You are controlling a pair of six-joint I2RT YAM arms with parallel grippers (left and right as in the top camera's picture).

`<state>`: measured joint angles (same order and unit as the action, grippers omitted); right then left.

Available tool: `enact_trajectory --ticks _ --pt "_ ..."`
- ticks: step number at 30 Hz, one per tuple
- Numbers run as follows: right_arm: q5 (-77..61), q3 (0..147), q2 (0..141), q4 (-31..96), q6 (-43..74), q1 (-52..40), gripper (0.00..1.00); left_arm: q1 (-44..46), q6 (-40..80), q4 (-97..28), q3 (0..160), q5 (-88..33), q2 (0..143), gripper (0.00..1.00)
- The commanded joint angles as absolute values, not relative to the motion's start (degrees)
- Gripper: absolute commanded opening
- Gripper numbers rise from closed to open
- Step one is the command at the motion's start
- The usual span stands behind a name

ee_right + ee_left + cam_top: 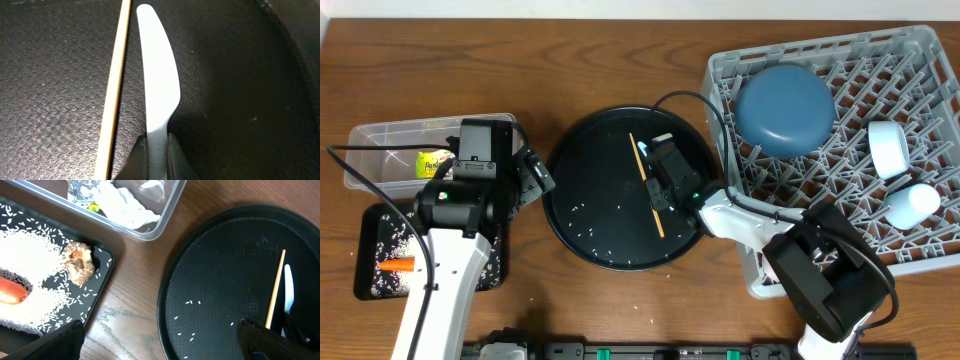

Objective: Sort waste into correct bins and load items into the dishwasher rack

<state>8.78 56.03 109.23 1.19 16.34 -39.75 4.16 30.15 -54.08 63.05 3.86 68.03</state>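
Observation:
My right gripper [157,155] is shut on the handle of the pale-blue flat utensil [157,85], which lies on the round black tray [590,215] beside the thin wooden chopstick [114,85]. From overhead, that gripper [665,165] sits over the tray's right half, with the chopstick [646,185] just left of it. My left gripper [160,345] hangs open over the bare wood between the shallow black bin [102,287] and the round tray, holding nothing. The black bin holds rice [25,275], a carrot [10,291] and a brown mushroom [78,262]. The clear tub [150,230] holds white tissue [122,205].
The grey dishwasher rack [920,60] fills the right side, holding the dark-blue bowl [785,108] and two cups [888,148] [910,205]. A yellow-green wrapper [433,162] lies in the clear tub. Loose rice grains [192,302] dot the round tray.

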Motion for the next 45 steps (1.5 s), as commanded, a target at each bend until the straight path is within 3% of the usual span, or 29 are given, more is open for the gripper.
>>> enact_trajectory --ticks 1,45 --pt "8.80 55.48 111.22 2.09 16.67 -40.36 0.01 3.88 30.02 -54.39 63.99 4.75 67.83 0.98" --pt "12.29 55.29 109.69 7.92 15.79 -40.53 0.01 3.88 30.02 -54.39 63.99 4.75 67.83 0.98"
